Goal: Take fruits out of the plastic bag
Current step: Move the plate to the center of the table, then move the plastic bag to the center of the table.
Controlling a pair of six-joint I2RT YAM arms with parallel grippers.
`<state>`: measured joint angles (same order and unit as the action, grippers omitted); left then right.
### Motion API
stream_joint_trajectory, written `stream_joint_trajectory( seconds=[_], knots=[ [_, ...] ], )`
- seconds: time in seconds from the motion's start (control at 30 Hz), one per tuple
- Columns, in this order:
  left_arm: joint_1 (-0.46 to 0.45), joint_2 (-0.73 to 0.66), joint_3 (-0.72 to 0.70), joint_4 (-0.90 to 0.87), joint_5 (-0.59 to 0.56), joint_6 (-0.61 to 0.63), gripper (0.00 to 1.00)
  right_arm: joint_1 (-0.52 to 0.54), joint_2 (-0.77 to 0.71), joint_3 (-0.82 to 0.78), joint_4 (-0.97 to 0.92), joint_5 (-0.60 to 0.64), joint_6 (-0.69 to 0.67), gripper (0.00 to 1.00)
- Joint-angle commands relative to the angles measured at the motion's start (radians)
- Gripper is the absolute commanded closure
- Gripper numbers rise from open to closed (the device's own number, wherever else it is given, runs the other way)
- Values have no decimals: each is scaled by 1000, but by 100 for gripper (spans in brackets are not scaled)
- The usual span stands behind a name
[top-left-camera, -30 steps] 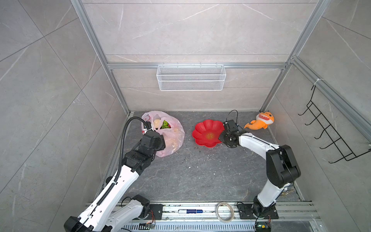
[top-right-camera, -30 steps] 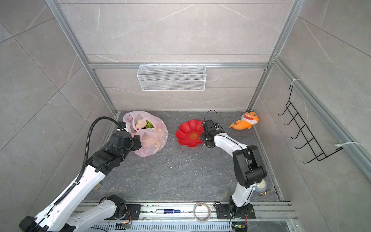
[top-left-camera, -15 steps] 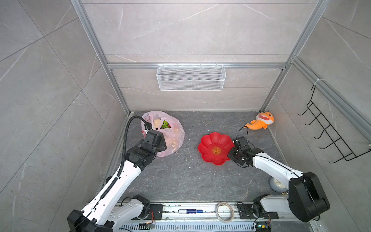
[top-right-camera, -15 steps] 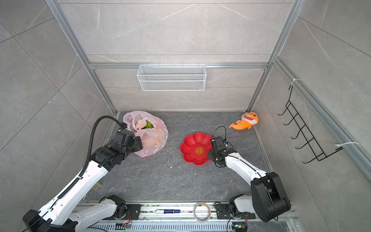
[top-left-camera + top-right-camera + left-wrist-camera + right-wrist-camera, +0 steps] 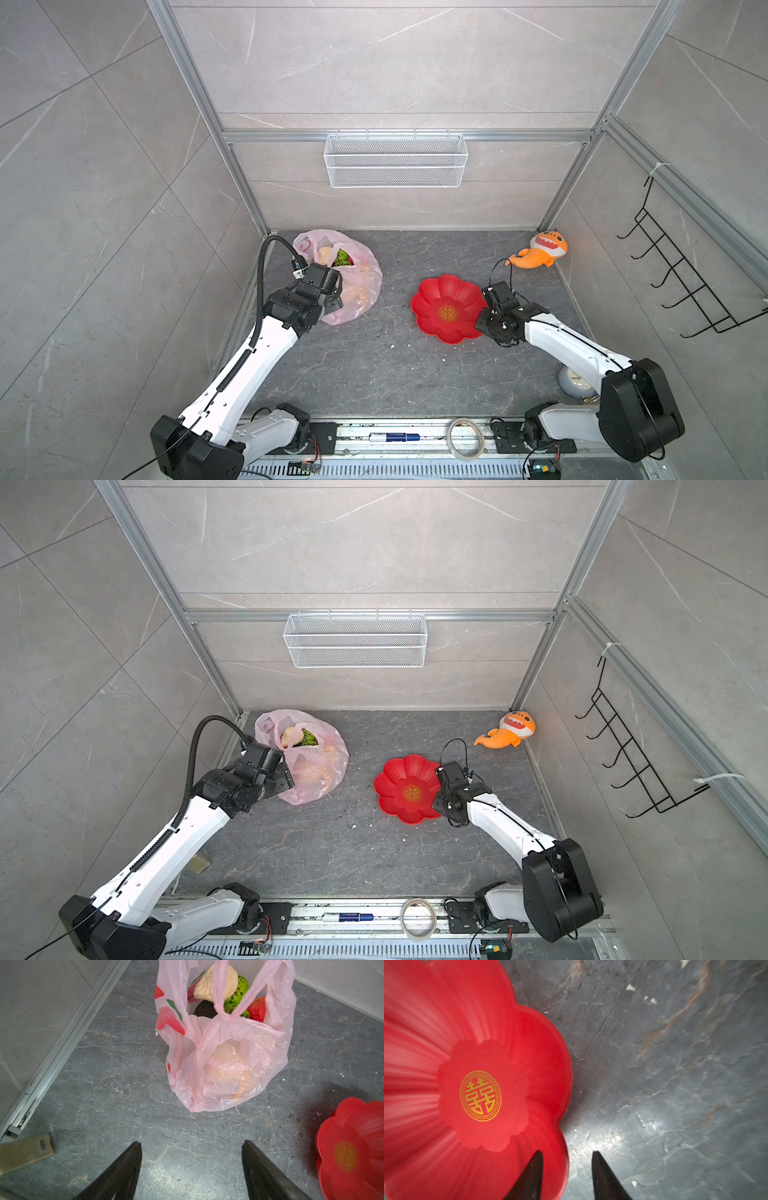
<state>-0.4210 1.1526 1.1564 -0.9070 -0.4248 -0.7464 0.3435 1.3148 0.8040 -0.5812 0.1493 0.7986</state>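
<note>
Thin pink film, translucent and printed with red apples: the plastic bag, slumped on the grey stone table near the far corner on the left arm's side, mouth toward the back wall, two loop handles rising over the opening. Inside, at the mouth, the fruits: a lumpy beige one on top, a bumpy green ball beside it, a dark avocado, a red apple. Deeper down, only pale orange shapes blurred through the plastic. Probably light and hard-shelled, apt to roll once free. The film is another matter: soft, slippery, likely to drag along with anything lifted. Best taken by the beige piece, uppermost and least covered, pinched across its narrower width and clear of the handle strap draped over it. Left gripper spread wide and empty, above bare table near the bag's closed end, not touching it. Further out, a red flower-shaped plate, empty, well apart from the bag. Right gripper parted, one finger over the plate's rim, the other outside it, contact impossible to judge. Beyond that, an orange plush shark in the far right corner and a white wire basket on the back wall.
</note>
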Motion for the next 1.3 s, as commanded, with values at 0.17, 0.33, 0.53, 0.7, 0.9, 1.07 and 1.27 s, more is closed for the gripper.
stream_joint_trajectory(
  seconds=[0.17,0.33,0.53,0.7,0.9,1.07,1.27],
  knots=[
    [177,72,22,182,187,100,18,5,-111,123,-168,128,-126,52],
    [204,211,101,215,257,272,20,4,-120,205,-196,137,-175,52],
    [203,334,199,205,288,446,22,5,-110,265,-169,125,-201,50],
    [203,396,228,207,234,532,25,5,-84,289,-146,112,-216,50],
    [202,447,204,254,274,593,28,5,-63,312,-133,103,-229,50],
    [202,469,162,340,310,625,28,4,-56,329,-124,98,-233,50],
    [202,480,116,422,358,626,48,4,-44,342,-122,101,-240,50]
  ],
)
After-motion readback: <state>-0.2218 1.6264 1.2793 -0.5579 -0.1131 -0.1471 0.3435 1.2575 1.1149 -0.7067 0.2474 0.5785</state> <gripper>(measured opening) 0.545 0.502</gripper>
